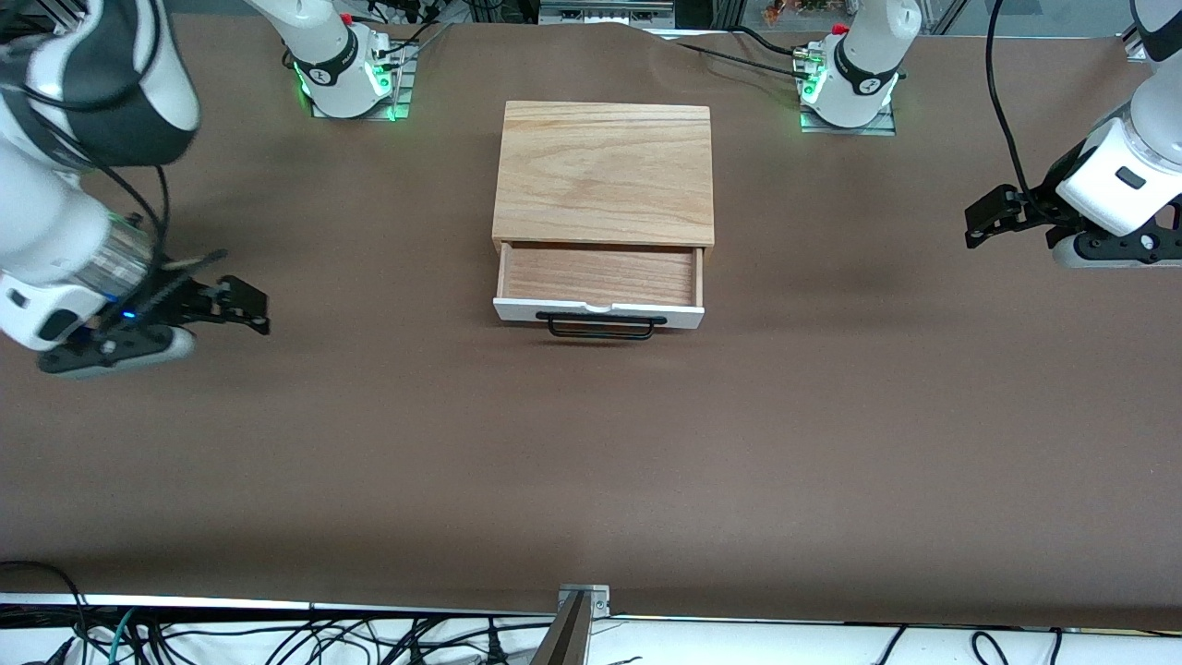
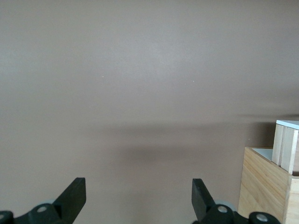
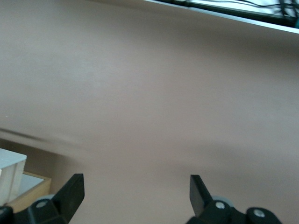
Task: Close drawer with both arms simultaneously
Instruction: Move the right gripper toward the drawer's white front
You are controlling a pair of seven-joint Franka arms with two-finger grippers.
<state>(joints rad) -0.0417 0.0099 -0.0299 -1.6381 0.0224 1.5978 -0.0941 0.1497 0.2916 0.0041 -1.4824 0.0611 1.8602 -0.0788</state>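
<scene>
The drawer (image 1: 598,286) stands pulled partway out of its box (image 1: 605,172), near the middle of the table (image 1: 591,443), on the side of the box nearer the front camera. It is a shallow tray of light wood with visible grain on its floor, closed off by a white front panel that carries 1 long black wire handle (image 1: 600,326). The tray holds nothing that shows. The box is 1 flat light oak case with a plain wooden top, lying between the 2 arm bases.

There are 2 arms, white with dark bands and black cables, each ending in 1 black two-finger gripper. The left gripper (image 1: 984,220) hangs over the brown cloth toward the left arm's end of the table, well apart from the drawer, its wrist turned so the fingers (image 2: 74,196) point almost straight down; they are spread wide with nothing between them. The right gripper (image 1: 242,303) hangs over the cloth toward the right arm's end, also well apart from the drawer and aimed almost straight down, fingers (image 3: 72,192) likewise parted and empty. A corner of the box and drawer shows at the edge of each wrist view
</scene>
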